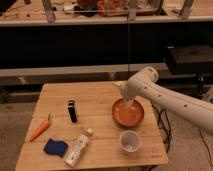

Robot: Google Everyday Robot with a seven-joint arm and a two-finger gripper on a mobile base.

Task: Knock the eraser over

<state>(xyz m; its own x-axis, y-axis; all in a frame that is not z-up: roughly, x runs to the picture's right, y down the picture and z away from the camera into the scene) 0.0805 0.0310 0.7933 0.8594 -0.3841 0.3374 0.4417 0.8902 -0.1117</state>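
Eraser (72, 111) upright, not yet knocked

It stands left of centre on the wooden table (100, 94). My gripper (131, 103) hangs wide and empty over the orange bowl (137, 119), well apart. I'd sweep left and strike its upper half sideways.

One camera covers the scene. It sits high, set back from the near edge of the table (100, 97), and looks down and forward across it toward the dark shelving (75, 45) behind. The range is moderate: the whole tabletop fits in view. My arm (172, 100) enters from the right edge; my gripper (129, 103) hangs over the orange bowl (116, 119).
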